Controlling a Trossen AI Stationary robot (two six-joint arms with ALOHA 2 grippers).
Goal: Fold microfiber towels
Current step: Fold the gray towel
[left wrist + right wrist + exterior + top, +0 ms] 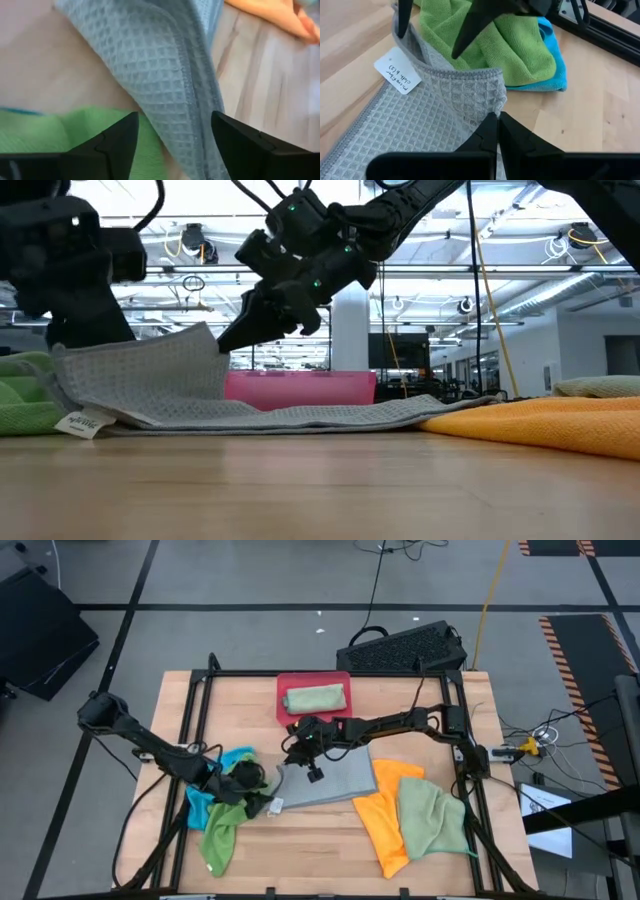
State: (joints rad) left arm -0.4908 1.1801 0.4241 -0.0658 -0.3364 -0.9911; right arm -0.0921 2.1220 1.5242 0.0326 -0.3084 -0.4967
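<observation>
A grey waffle-weave towel [325,780] lies mid-table, its left edge raised [150,355]. My right gripper [497,131] is shut on that raised edge. My left gripper [172,145] is open at the towel's labelled corner [397,75], one finger on either side of the hem [187,85]. A green towel [225,830] and a blue one [212,790] lie crumpled at the left. An orange towel [385,815] and a pale green one [432,815] lie at the right. A folded green towel [315,697] rests in the red tray [285,705]. My right gripper pinches the grey towel's lifted corner [495,102] between its two shut fingers, slanting down from the table's far right side. That corner stands above the table [205,332], and the rest of the towel lies flat on the wood. My left gripper has the hem between its open fingers; whether they touch it I cannot tell.
Black frame rails [195,720] run along the table's left and right sides. A black case with a handle sits beyond the far edge. Bare wood shows along the near edge [300,860] and at the far left [240,700].
</observation>
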